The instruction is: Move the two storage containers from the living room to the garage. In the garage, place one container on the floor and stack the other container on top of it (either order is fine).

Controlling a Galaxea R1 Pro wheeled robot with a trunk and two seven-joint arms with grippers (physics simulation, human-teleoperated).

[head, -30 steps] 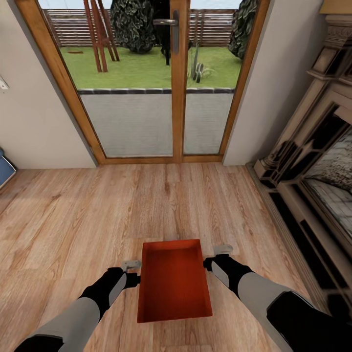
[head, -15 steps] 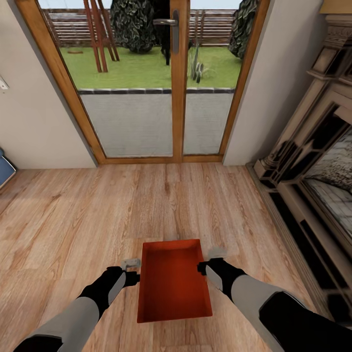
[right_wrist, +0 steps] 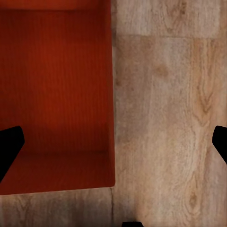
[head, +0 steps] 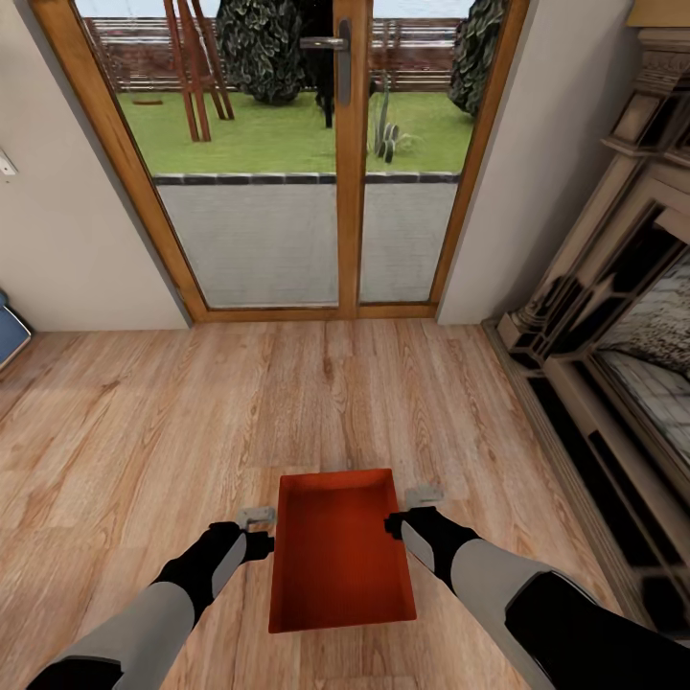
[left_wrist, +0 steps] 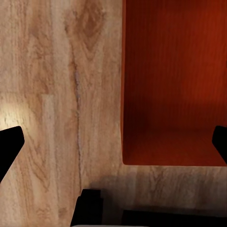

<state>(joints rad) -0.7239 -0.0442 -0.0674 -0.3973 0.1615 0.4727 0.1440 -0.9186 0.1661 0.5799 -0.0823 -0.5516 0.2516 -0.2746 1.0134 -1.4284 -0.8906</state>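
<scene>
One red-orange storage container (head: 341,548) lies open-top on the light wood plank floor of the living room, low in the head view. My left gripper (head: 261,533) hovers at its left wall and my right gripper (head: 406,511) at its right wall. In the left wrist view the container (left_wrist: 175,80) lies under one side of the open left gripper (left_wrist: 113,146), whose spread fingers straddle the wall. In the right wrist view the container (right_wrist: 56,85) sits the same way under the open right gripper (right_wrist: 113,144). Neither gripper holds anything.
A wood-framed glass double door (head: 343,192) to a garden stands straight ahead. A dark carved fireplace surround (head: 613,364) runs along the right. A blue object (head: 10,333) pokes in at the left edge. Wood floor (head: 192,422) spreads between the door and the container.
My right gripper has shifted left, closing in on the container's right wall. The left arm and the container have hardly moved.
</scene>
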